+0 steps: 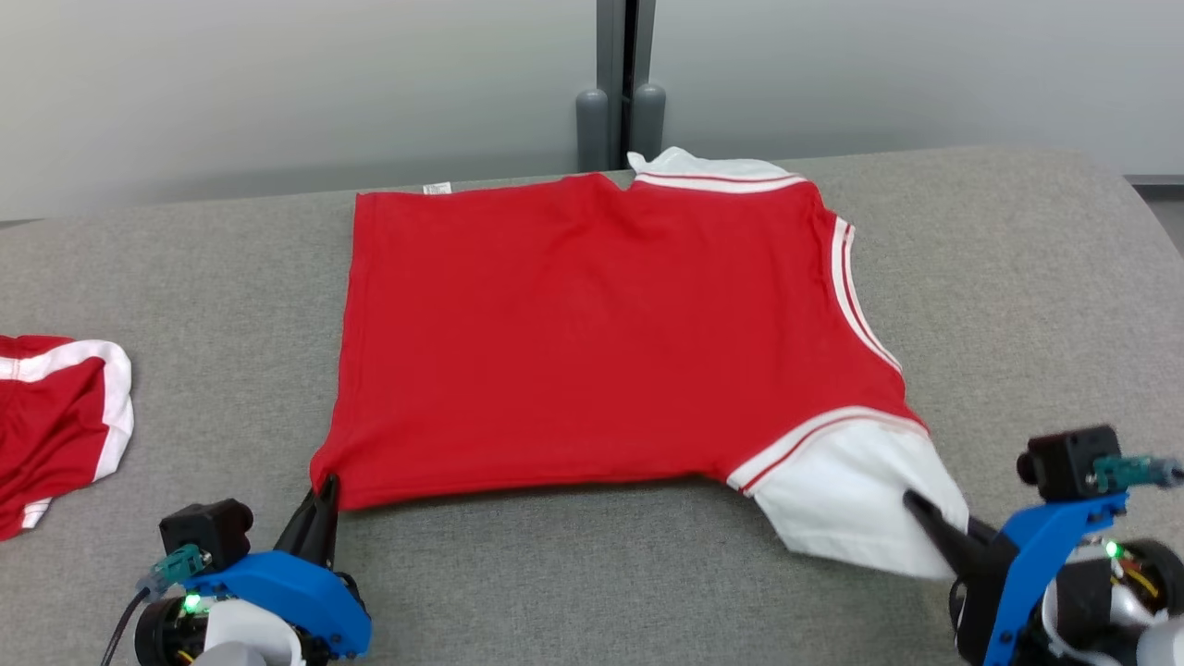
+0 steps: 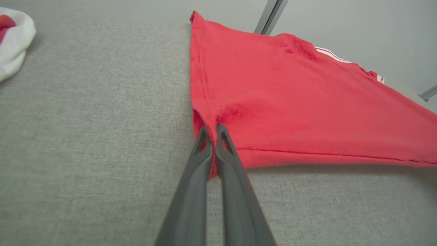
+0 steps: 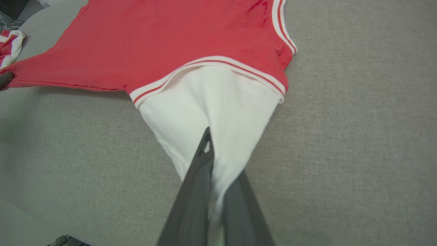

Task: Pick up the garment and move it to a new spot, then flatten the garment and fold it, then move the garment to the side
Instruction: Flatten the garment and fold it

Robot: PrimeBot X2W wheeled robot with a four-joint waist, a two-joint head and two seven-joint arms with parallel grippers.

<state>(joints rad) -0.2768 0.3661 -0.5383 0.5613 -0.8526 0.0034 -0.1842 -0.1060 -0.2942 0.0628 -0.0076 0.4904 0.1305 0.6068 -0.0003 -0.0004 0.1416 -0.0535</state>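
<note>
Left claw [image 1: 324, 490] is pinched shut on the garment [image 1: 601, 342] at its red corner [image 2: 205, 116], and the right claw [image 1: 911, 499] on its white sleeve [image 1: 851, 490], with the garment spread flat in the middle of the worktop [image 1: 1017, 277]. Pull too hard toward the worktop's near edge and the whole garment may bunch up or slide off. The white sleeve, or the little red corner, may also slip free, since each pinch holds little cloth.
</note>
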